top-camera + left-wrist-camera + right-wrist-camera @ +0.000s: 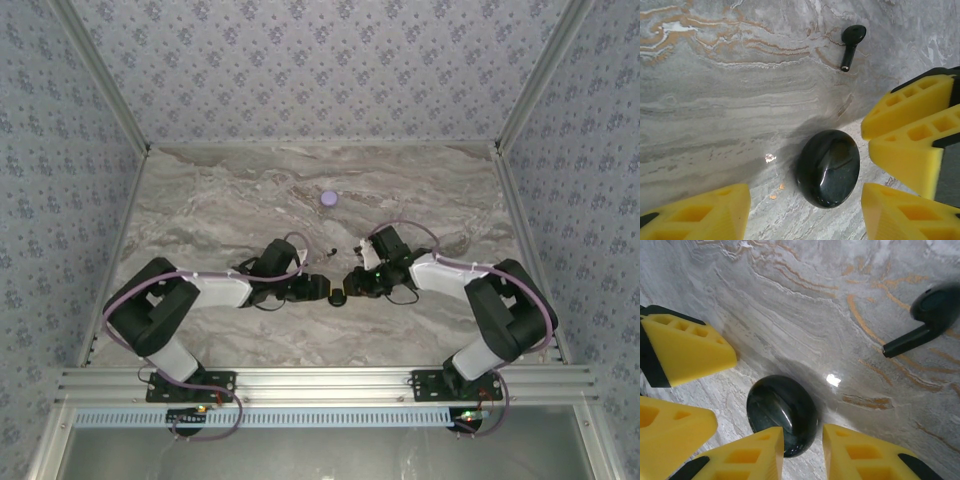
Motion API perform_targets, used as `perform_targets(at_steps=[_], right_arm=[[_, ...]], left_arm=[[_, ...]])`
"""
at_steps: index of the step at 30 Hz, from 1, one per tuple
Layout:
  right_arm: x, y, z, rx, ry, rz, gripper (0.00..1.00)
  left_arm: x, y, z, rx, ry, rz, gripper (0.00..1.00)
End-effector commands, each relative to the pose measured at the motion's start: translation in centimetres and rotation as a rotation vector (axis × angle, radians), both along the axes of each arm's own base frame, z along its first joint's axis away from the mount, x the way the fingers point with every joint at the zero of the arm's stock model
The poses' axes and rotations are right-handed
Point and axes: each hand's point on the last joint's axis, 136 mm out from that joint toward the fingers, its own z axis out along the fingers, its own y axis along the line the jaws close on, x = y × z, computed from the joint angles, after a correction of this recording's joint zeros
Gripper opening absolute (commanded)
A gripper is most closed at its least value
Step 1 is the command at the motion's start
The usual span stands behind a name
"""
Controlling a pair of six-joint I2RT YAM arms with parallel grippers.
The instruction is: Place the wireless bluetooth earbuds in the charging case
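Charging case (828,167), blk, oval, lid shut, lies flat on the worktop (715,100) betw. both hands. Left hand (806,200): fingers spread wide, gripping nothing, case just ahead of them. Right hand (802,437): fingers narrowly parted, nothing pinched, tips just beside the case; contact not clear. Left wrist view shows the right hand's tips close together next to the case; right wrist view shows the gap betw. them. Both wrist views show a blk earbud (852,42) lying on its side on the worktop, outside the case and apart from it. Top view adds a lavender round item (329,198) farther back, alone. Count: hands 2; case 1; blk earbud 1; lavender item 1.
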Motion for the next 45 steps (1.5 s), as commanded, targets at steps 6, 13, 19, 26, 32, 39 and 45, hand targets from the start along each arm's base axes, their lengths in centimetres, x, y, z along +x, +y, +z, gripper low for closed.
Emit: perform_targets(at_steps=[6,13,19,26,32,39,45], right_arm=[[-0.9,0.0,-1.3,-0.005,0.054,0.005,0.27],[-1.0,-0.3,-1.7,-0.029,0.057,0.003,0.26],[-1.0,-0.4,-1.9,-0.033,0.061,0.003,0.26],[-1.0,-0.3,-1.9,-0.031,0.058,0.004,0.26],[-0.8,-0.2,-1.8,-0.024,0.055,0.001,0.26],[-0.7,-0.2,-1.7,-0.024,0.054,0.0,0.26],[-0.7,-0.1,-1.7,-0.021,0.051,0.0,0.26]], left_arm=[[-1.1,-1.2,-1.1,-0.011,0.057,-0.053,0.57],[-1.9,-1.8,-1.8,-0.003,0.087,-0.06,0.51],[-2.6,-2.4,-2.2,-0.003,0.113,-0.074,0.47],[-2.8,-2.5,-2.4,0.0,0.129,-0.071,0.43],[-3.0,-3.0,-1.7,-0.03,0.136,-0.091,0.4],[-3.0,-3.2,-1.4,-0.04,0.141,-0.095,0.4],[-2.9,-3.5,-1.1,-0.053,0.143,-0.095,0.4]])
